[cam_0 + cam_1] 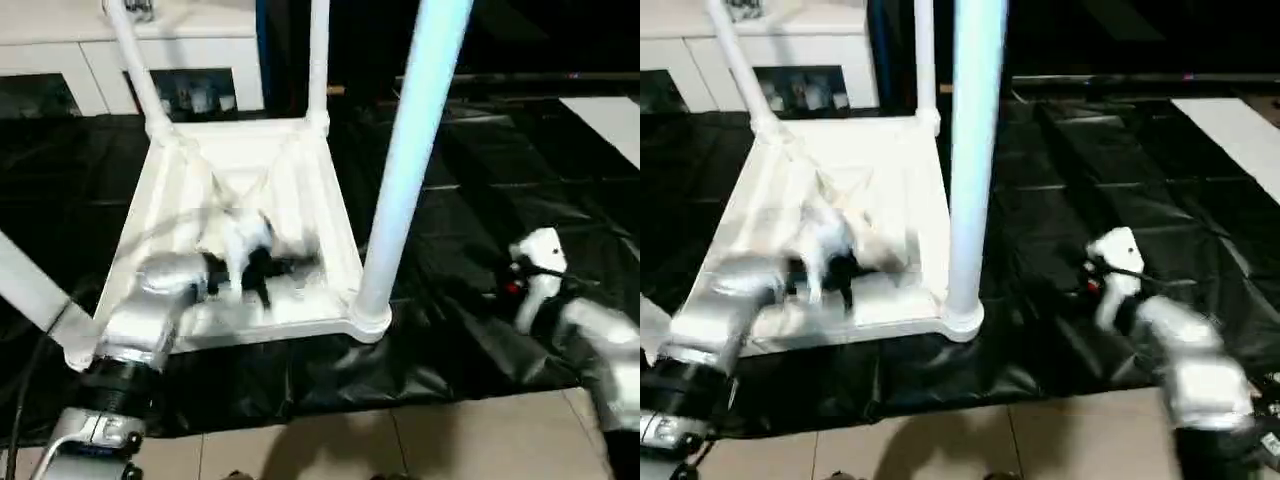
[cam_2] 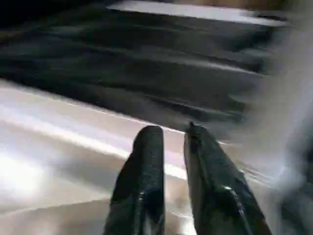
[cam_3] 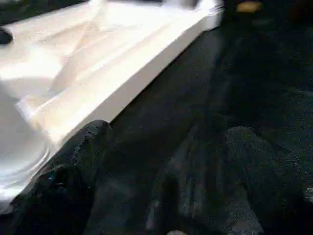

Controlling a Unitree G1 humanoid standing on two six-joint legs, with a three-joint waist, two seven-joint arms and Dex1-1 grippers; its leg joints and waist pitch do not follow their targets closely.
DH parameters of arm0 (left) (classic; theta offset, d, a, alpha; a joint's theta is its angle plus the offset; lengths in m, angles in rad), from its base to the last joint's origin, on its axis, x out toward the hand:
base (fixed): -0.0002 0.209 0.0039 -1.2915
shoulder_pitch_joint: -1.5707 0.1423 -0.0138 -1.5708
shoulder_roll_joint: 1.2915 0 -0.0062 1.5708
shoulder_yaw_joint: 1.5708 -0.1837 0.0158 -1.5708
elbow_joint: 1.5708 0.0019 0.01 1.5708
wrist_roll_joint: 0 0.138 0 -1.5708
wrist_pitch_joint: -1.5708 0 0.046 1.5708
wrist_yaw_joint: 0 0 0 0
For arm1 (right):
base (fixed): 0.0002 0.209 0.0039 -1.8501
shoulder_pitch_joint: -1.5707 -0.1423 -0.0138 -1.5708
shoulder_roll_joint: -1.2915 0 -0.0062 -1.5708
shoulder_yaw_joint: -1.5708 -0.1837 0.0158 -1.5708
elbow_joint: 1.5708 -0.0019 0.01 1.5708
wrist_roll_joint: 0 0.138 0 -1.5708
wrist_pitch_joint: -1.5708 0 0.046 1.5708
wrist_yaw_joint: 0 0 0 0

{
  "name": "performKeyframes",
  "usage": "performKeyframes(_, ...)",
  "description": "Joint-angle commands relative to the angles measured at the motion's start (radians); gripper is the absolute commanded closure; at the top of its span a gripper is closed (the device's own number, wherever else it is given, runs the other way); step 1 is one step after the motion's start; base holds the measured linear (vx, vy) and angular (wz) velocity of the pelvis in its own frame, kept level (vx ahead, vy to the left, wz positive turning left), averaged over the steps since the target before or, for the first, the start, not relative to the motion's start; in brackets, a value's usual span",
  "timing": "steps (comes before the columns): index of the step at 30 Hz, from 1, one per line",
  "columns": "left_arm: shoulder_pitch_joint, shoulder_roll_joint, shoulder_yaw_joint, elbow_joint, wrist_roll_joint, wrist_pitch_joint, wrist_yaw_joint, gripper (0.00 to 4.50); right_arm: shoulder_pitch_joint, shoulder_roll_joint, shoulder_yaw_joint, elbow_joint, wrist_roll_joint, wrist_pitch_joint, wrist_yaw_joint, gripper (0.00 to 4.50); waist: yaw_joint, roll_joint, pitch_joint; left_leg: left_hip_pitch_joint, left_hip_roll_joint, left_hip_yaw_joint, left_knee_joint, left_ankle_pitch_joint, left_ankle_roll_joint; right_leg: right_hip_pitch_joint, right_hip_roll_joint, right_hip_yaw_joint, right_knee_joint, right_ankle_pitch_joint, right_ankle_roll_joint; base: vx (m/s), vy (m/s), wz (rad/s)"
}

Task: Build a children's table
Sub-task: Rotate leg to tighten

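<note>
The white tabletop (image 1: 300,160) lies upside down on a black mat, ribbed underside up. Tapered white legs stand in its corner sockets: a thick near-right leg (image 1: 410,150), a far-left leg (image 1: 135,60), a far-right leg (image 1: 318,50), and a near-left leg (image 1: 30,290) leaning out to the left. My left gripper (image 1: 262,272) hovers over the near part of the underside, its black fingers (image 2: 146,161) close together with nothing between them. My right gripper (image 1: 530,270) is low over the mat, right of the near-right leg, and stands open (image 3: 161,161) beside the tabletop's rim (image 3: 146,63).
The black mat (image 1: 480,200) covers the floor around the table, with wrinkles. A white glass-door cabinet (image 1: 60,60) stands at the back left. Beige floor tiles (image 1: 400,440) run along the near edge. A white panel (image 1: 610,120) lies at the far right.
</note>
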Motion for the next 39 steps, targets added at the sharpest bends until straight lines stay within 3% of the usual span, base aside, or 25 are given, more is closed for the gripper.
performKeyframes(1,0.03,-0.033,0.063,-0.039,0.054,0.059,0.188,3.3,0.008,0.042,-0.025,-0.067,-0.015,0.008,-0.127,0.0,-0.005,-0.009,-0.061,0.003,0.009,0.005,-0.062,-0.242,0.032,0.054,-0.025,0.026,-0.077,-0.326,-0.159,0.0,0.0,0.0)
performKeyframes(8,0.203,-0.188,0.219,-0.206,0.054,0.007,0.51,2.72,0.046,0.191,-0.003,-0.11,-0.07,0.023,-0.342,0.0,-0.006,-0.007,-0.062,-0.002,0.01,0.002,-0.065,-0.25,0.039,0.046,-0.023,0.027,-0.082,-0.329,-0.135,0.0,0.0,0.0)
performKeyframes(10,0.265,-0.216,0.222,-0.236,0.067,0.002,0.553,2.72,0.051,0.196,0.047,-0.101,-0.106,0.007,-0.335,0.0,-0.008,-0.001,-0.064,-0.002,0.009,0.001,-0.065,-0.242,0.035,0.046,-0.019,0.027,-0.078,-0.293,-0.133,0.0,0.0,0.0)
performKeyframes(13,0.296,-0.226,0.211,-0.248,0.079,-0.011,0.577,2.72,0.05,0.204,0.077,-0.096,-0.115,0.0,-0.332,0.0,-0.009,-0.01,-0.059,-0.003,0.006,0.003,-0.066,-0.277,0.039,0.041,-0.02,0.029,-0.088,-0.349,-0.109,0.0,0.0,0.0)
performKeyframes(15,0.306,-0.232,0.201,-0.26,0.091,-0.011,0.591,2.72,0.051,0.205,0.079,-0.1,-0.108,0.006,-0.332,0.0,-0.005,-0.004,-0.057,0.002,0.008,0.002,-0.068,-0.292,0.037,0.037,-0.021,0.029,-0.091,-0.373,-0.099,0.0,0.0,0.0)
performKeyframes(16,0.307,-0.249,0.199,-0.277,0.101,0.0,0.626,2.72,0.052,0.211,0.078,-0.106,-0.094,0.021,-0.343,0.0,-0.003,-0.013,-0.056,0.004,0.01,0.003,-0.067,-0.304,0.035,0.033,-0.021,0.031,-0.093,-0.381,-0.094,0.0,0.0,0.0)
performKeyframes(18,0.296,-0.261,0.206,-0.284,0.102,0.021,0.662,2.72,0.06,0.217,0.075,-0.12,-0.08,0.035,-0.353,0.0,-0.002,-0.009,-0.056,0.0,0.011,0.001,-0.07,-0.298,0.029,0.036,-0.021,0.031,-0.09,-0.368,-0.093,0.0,0.0,0.0)
performKeyframes(19,0.291,-0.26,0.208,-0.281,0.103,0.027,0.673,2.72,0.062,0.218,0.079,-0.124,-0.08,0.038,-0.358,0.0,-0.003,0.001,-0.058,-0.008,0.009,0.0,-0.066,-0.232,0.032,0.035,-0.018,0.033,-0.085,-0.28,-0.105,0.0,0.0,0.0)
performKeyframes(21,0.294,-0.246,0.194,-0.284,0.126,0.037,0.687,2.72,0.07,0.215,0.088,-0.127,-0.091,0.029,-0.355,0.0,-0.005,-0.002,-0.08,-0.041,-0.011,0.007,-0.024,0.136,0.152,0.018,0.003,0.017,-0.055,0.163,-0.204,0.0,0.0,0.0)
performKeyframes(24,0.309,-0.247,0.197,-0.305,0.114,0.049,0.69,2.72,0.076,0.207,0.099,-0.117,-0.112,0.009,-0.348,0.0,-0.003,-0.007,-0.106,-0.058,-0.03,0.009,0.007,0.234,0.282,0.009,0.004,0.003,-0.041,0.299,-0.267,-0.022,0.005,0.0)
performKeyframes(25,0.323,-0.239,0.194,-0.318,0.12,0.04,0.686,2.72,0.079,0.208,0.1,-0.116,-0.11,0.007,-0.349,0.0,-0.002,-0.005,-0.101,-0.063,-0.027,0.011,0.006,0.138,0.309,-0.002,0.0,-0.004,-0.066,0.156,-0.271,-0.088,0.022,-0.02)
performKeyframes(26,0.333,-0.234,0.194,-0.327,0.119,0.037,0.68,2.53,0.079,0.207,0.102,-0.113,-0.111,0.006,-0.352,0.0,-0.007,-0.005,-0.082,-0.047,-0.011,0.011,-0.012,-0.15,0.25,0.002,-0.011,-0.013,-0.094,-0.236,-0.221,-0.139,0.038,-0.06)
performKeyframes(27,0.347,-0.23,0.195,-0.34,0.126,0.031,0.684,2.43,0.08,0.204,0.105,-0.109,-0.115,0.003,-0.352,0.0,-0.012,-0.002,-0.07,-0.029,-0.005,0.009,-0.02,-0.304,0.193,-0.004,-0.012,-0.019,-0.108,-0.447,-0.166,-0.097,0.027,-0.05)
performKeyframes(28,0.368,-0.229,0.206,-0.366,0.114,0.015,0.681,2.43,0.078,0.196,0.107,-0.1,-0.115,-0.003,-0.349,0.0,-0.032,0.0,-0.046,-0.006,-0.003,-0.004,-0.027,-0.501,0.083,-0.018,-0.007,-0.041,-0.14,-0.715,-0.031,-0.095,0.029,-0.11)
performKeyframes(29,0.368,-0.229,0.206,-0.366,0.114,0.015,0.681,2.34,0.078,0.196,0.107,-0.1,-0.115,-0.003,-0.349,0.0,-0.047,0.007,-0.036,0.012,0.001,-0.019,-0.035,-0.616,0.026,-0.013,0.002,-0.073,-0.176,-0.772,0.063,0.0,0.0,0.0)
performKeyframes(30,0.396,-0.223,0.217,-0.4,0.124,0.01,0.697,2.34,0.076,0.183,0.107,-0.092,-0.11,-0.025,-0.333,0.0,-0.048,0.026,-0.027,0.035,0.015,-0.029,-0.055,-0.701,0.011,-0.01,0.014,-0.093,-0.181,-0.731,0.071,-0.095,0.026,-0.06)
performKeyframes(31,0.407,-0.225,0.224,-0.413,0.115,0.007,0.698,2.1,0.076,0.178,0.106,-0.096,-0.098,-0.031,-0.317,0.0,-0.029,0.048,-0.018,-0.044,0.08,-0.05,-0.172,-0.878,-0.009,0.108,0.009,-0.067,0.043,-0.412,-0.005,-0.12,0.003,0.0)
performKeyframes(32,0.419,-0.222,0.226,-0.426,0.107,0.0,0.691,2.01,0.077,0.17,0.106,-0.101,-0.09,-0.029,-0.302,0.0,-0.004,0.039,-0.001,-0.093,0.087,-0.025,-0.205,-0.942,-0.027,0.128,0.01,-0.061,0.113,-0.28,-0.03,-0.12,0.003,0.0)
performKeyframes(33,0.439,-0.214,0.224,-0.446,0.11,0.0,0.689,1.97,0.08,0.153,0.107,-0.108,-0.073,-0.024,-0.268,0.0,0.011,-0.015,-0.033,-0.003,0.055,0.01,-0.132,-0.78,0.003,0.078,-0.02,0.039,0.085,-0.465,0.015,-0.067,-0.063,0.03)
performKeyframes(34,0.457,-0.217,0.231,-0.463,0.098,-0.007,0.687,1.92,0.084,0.133,0.108,-0.114,-0.061,-0.02,-0.234,0.0,0.009,-0.052,-0.042,0.024,0.017,-0.01,-0.049,-0.615,-0.029,0.032,-0.076,0.055,-0.042,-0.708,0.028,-0.031,-0.088,-0.01)
performKeyframes(35,0.502,-0.222,0.24,-0.504,0.086,-0.012,0.687,1.81,0.095,0.08,0.109,-0.12,-0.035,-0.01,-0.149,0.0,0.017,-0.063,-0.021,0.032,-0.013,-0.014,0.086,-0.322,0.0,-0.016,-0.141,0.081,-0.154,-1.085,0.062,-0.031,-0.088,-0.01)
performKeyframes(36,0.502,-0.222,0.24,-0.504,0.086,-0.012,0.687,1.67,0.095,0.08,0.109,-0.12,-0.035,-0.01,-0.149,0.0,0.028,-0.046,-0.028,0.013,-0.005,-0.032,0.076,-0.226,0.016,0.015,-0.152,0.092,-0.141,-1.064,0.037,-0.061,-0.031,-0.14)
performKeyframes(37,0.54,-0.234,0.242,-0.537,0.069,-0.021,0.68,1.67,0.106,0.041,0.11,-0.126,-0.021,-0.008,-0.091,0.0,0.038,-0.032,-0.027,-0.024,0.01,-0.04,-0.005,-0.191,-0.01,0.054,-0.1,0.055,-0.103,-0.876,-0.001,0.0,0.0,0.0)
performKeyframes(38,0.573,-0.237,0.236,-0.563,0.077,-0.025,0.681,1.56,0.117,0.013,0.109,-0.136,-0.007,-0.006,-0.048,0.0,0.039,-0.021,-0.029,-0.022,0.02,-0.037,-0.049,-0.283,-0.03,0.051,-0.042,0.033,-0.071,-0.654,-0.024,0.0,0.0,0.0)
performKeyframes(39,0.612,-0.249,0.236,-0.591,0.083,-0.024,0.693,1.51,0.13,-0.021,0.107,-0.152,0.011,-0.001,0.002,0.0,0.035,-0.021,-0.023,-0.006,0.021,-0.034,-0.056,-0.404,-0.032,0.04,-0.032,0.034,-0.07,-0.601,-0.046,0.0,0.0,0.0)
